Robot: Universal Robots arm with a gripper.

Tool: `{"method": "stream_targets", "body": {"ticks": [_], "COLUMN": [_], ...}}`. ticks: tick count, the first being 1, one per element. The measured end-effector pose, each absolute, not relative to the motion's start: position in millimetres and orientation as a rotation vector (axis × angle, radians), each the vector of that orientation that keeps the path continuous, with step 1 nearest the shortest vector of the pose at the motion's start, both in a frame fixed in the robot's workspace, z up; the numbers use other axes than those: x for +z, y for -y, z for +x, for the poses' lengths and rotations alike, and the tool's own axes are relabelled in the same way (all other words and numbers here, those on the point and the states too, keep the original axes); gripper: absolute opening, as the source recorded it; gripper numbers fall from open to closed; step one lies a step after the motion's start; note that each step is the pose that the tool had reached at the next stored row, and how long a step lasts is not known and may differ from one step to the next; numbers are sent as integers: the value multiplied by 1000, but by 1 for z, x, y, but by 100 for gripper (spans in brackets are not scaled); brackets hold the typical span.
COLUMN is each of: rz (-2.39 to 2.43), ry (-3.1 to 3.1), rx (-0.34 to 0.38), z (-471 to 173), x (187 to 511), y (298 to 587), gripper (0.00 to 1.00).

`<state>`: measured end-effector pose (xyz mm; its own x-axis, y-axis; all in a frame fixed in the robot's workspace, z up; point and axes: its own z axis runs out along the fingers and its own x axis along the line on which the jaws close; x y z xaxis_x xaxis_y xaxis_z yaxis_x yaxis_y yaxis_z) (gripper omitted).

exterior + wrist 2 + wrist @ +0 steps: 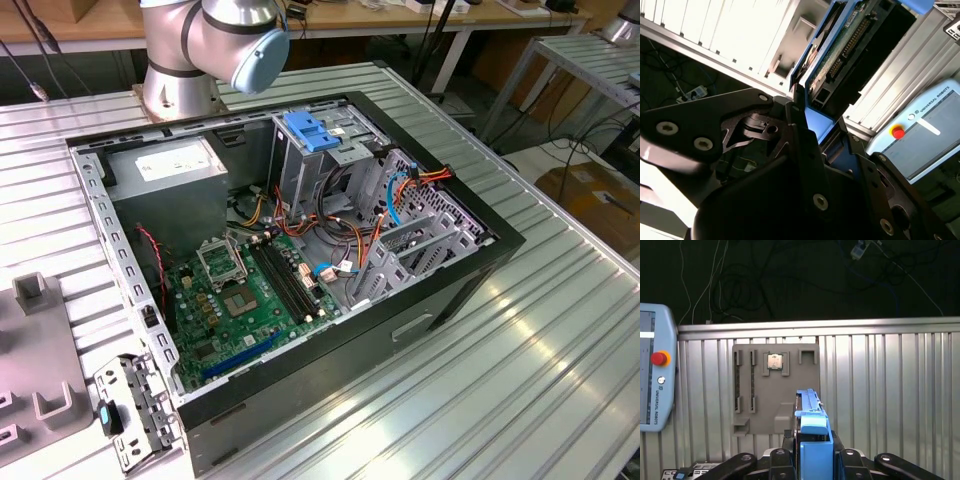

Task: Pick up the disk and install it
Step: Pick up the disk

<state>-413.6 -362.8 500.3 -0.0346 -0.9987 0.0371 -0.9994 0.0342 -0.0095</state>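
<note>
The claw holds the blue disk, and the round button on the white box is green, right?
No, the button is red, not green; the first wrist view shows it. The gripper does hold the blue disk.

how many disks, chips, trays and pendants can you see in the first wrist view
disk: 1, in the hand
chip: 1
tray: 1
pendant: 1
total: 4
</note>
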Motion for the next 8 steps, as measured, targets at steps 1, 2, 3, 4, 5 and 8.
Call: {"method": "stream_targets", "body": {"ticks": [1,2,3,4,5,8], "rz": [2169,2169,2169,2169,2169,2169], "ry": [2245,2245,2245,2245,2245,2245], "rx": [51,51,51,51,51,51], "z": [-413,-412,-412,-411,-411,-409], "x": [500,500,500,500,500,500], "y": [363,363,363,363,363,363], "gripper": [36,36,36,36,36,36]}}
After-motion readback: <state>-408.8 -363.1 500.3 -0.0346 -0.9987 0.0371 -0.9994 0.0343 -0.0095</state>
